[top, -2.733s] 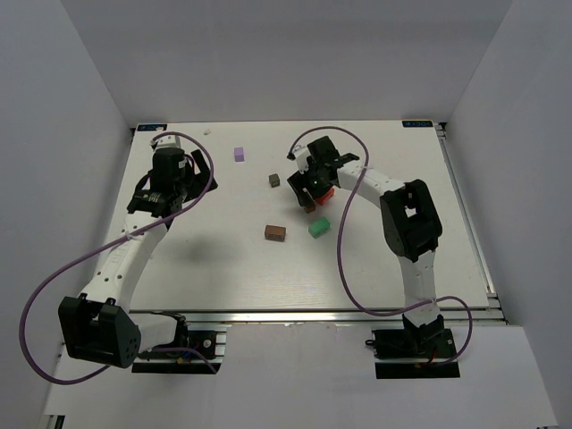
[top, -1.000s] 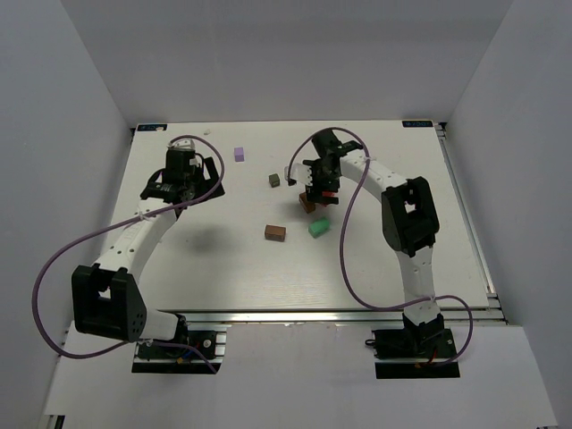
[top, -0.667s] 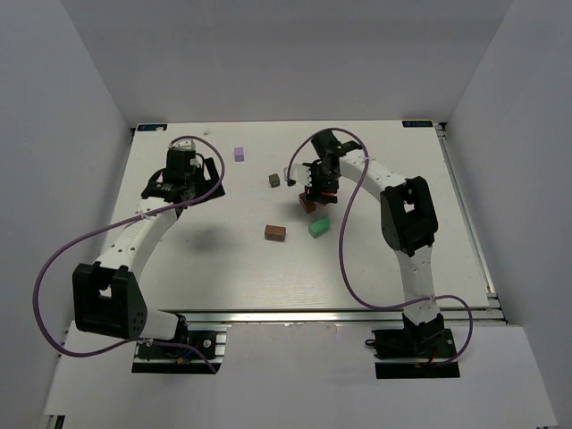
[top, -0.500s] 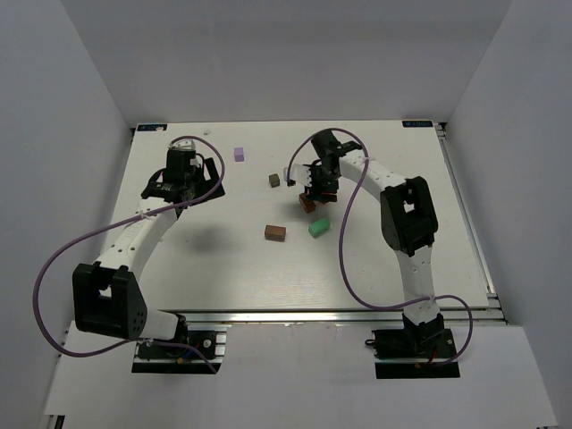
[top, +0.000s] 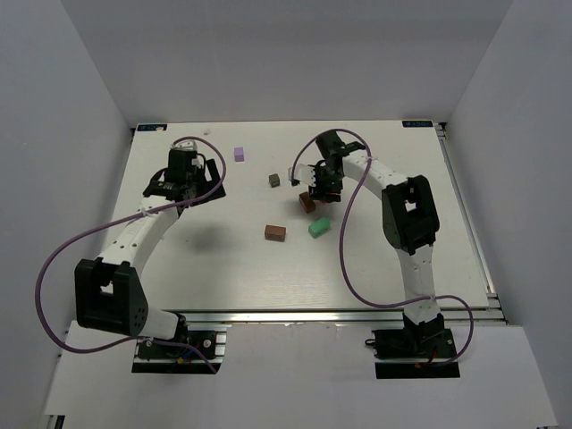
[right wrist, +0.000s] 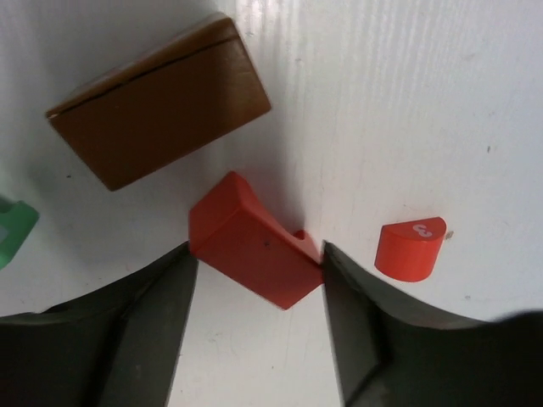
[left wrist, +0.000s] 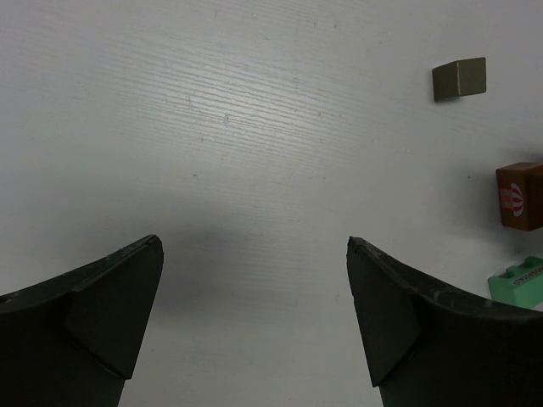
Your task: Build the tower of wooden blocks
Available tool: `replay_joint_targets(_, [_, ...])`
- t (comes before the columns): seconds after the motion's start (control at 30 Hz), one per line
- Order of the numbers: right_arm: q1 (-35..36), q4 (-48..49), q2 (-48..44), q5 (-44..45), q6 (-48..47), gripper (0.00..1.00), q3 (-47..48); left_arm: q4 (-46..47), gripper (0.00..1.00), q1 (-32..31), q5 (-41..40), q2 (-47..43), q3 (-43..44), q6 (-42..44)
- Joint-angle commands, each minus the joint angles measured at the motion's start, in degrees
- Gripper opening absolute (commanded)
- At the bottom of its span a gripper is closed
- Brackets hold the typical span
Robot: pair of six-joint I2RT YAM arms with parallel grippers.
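Note:
In the right wrist view a red block (right wrist: pixel 246 237) with an arched notch lies on the white table, and my right gripper (right wrist: pixel 257 254) is shut on it, one finger touching each end. Just beyond it lie a brown block (right wrist: pixel 161 102), a small red half-round piece (right wrist: pixel 410 248) at the right and a green block (right wrist: pixel 13 227) at the left edge. From above, my right gripper (top: pixel 320 189) covers the red block beside the brown block (top: pixel 307 202). My left gripper (left wrist: pixel 253 246) is open over bare table, at the far left (top: pixel 183 174).
Loose on the table are a lilac block (top: pixel 239 154), a dark grey block (top: pixel 274 180), a second brown block (top: pixel 275 232) and the green block (top: pixel 318 228). The left wrist view shows the dark grey block (left wrist: pixel 459 79) and a brown block (left wrist: pixel 520 195) at its right edge.
My right gripper's jaws have come in from wide open onto the red block and the wrist has moved sideways and turned well round. The left arm has hardly moved in the last second.

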Motion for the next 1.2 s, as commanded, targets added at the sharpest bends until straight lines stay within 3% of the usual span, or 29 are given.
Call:
replay_joint_targets(0.0, [-0.5,-0.5,1.4,-1.4,-2.7,0.62,2.0,0.1,0.98,0.1,0.3,0.3,2.5,0.5])
replay_joint_targets(0.13, [-0.5,-1.9,1.0,-3.9,-1.6,0.35,3.3,-0.3,0.98,0.0,0.3,1.1,2.8,0.6])
replay_joint_targets(0.3, [-0.5,-3.4,-2.2,-4.3,3.2,0.13,1.5,-0.5,0.98,0.1,0.5,0.9,3.0,0.4])
replay_joint_targets(0.63, [2.0,7.7,-19.7,1.5,25.3,0.08,-8.8,-1.4,0.98,0.1,-0.1,-2.1,3.3,-1.7])
replay_joint_targets(0.83, [10.8,13.0,-29.5,1.2,33.8,0.1,-21.5,-3.4,0.98,0.0,-1.4,-3.1,4.3,-1.9])
replay_joint_targets(1.03, [16.3,9.6,-26.8,1.4,41.8,0.1,-23.1,-2.9,0.98,0.1,-1.9,-5.0,3.6,-2.1])
replay_joint_targets(1.17, [18.2,9.1,-24.7,4.0,42.3,0.1,-24.4,-2.6,0.98,0.1,-1.6,-5.2,3.5,-2.1])
